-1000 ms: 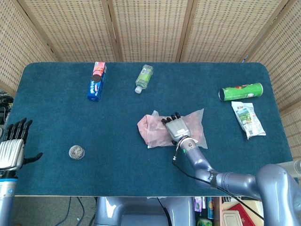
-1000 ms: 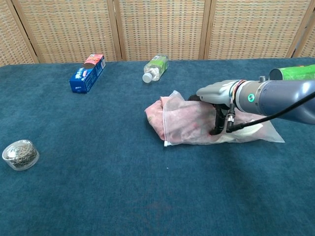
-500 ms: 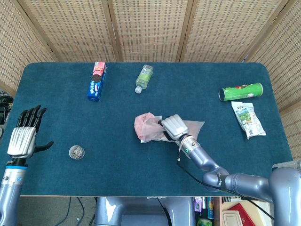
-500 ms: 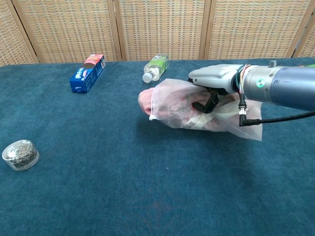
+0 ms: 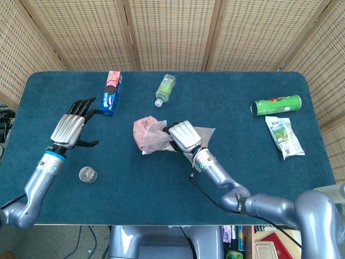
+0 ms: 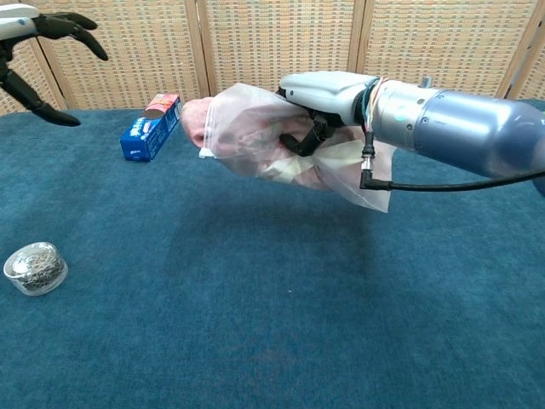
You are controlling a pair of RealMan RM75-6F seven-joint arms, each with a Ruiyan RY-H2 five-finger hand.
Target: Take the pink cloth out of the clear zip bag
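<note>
the open stretch of dark blue carpeted table (image 5: 135, 178) between the spread left hand (image 5: 70, 125) and the lifted clear zip bag (image 5: 161, 138) lets a hand pass. the blue biscuit box (image 5: 110, 93) lies just beyond the left fingertips, and the small round clear tub (image 5: 88, 174) sits near its wrist. the green-labelled plastic bottle (image 5: 165, 89) lies beyond the bag. the green tube can (image 5: 276, 104) and white snack packet (image 5: 284, 136) sit close together, far right.

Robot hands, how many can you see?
2. The left robot hand hangs open near the blue box. The right robot hand holds the clear zip bag mid-table.
</note>
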